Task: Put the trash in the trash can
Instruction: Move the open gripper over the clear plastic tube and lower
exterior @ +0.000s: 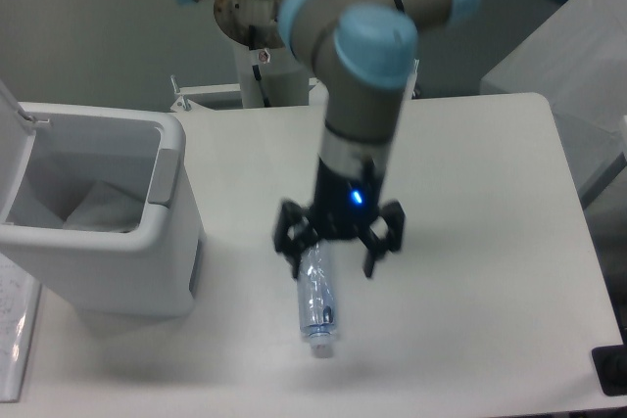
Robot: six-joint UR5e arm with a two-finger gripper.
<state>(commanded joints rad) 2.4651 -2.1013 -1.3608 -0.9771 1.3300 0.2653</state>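
White table (470, 203), grey room behind. Hand (333, 263) spread wide, grasping nothing, poised over far end of bottle (317, 305) lying near centre. Trash can (93, 217) left, lid up.

The arm (367, 66) reaches forward from its base at the rear and bends downward, its grey segments joined by light blue caps. The wrist points down at a slant, with a blue indicator light lit. The gripper (333, 263) hangs high above the table, its black fingers (291, 242) spread wide apart.
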